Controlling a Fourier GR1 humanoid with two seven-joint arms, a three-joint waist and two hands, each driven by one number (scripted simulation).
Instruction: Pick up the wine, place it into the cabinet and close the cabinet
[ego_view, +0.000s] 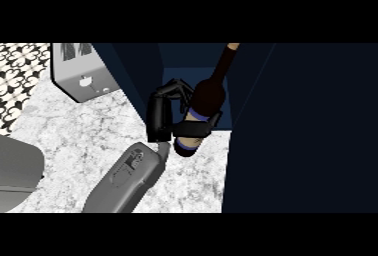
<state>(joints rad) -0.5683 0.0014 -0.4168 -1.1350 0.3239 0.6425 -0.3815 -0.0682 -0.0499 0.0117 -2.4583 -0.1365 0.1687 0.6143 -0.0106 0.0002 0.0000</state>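
Wine (209, 97) clamped in left robot hand (164, 112) at cabinet (303, 125) opening; keep bottle clear of door edge, push it farther inside.

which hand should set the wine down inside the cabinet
Left, probably. The left hand is already curled round the wine bottle, which is tilted at the cabinet opening. The right hand isn't visible.

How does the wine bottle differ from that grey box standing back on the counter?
The wine bottle is dark and slender with a long neck; the toaster is light grey and boxy. The bottle is held off the counter, tilted, by the left hand at the cabinet's opening; the toaster stands on the counter, untouched. Both sit toward the back of the view.
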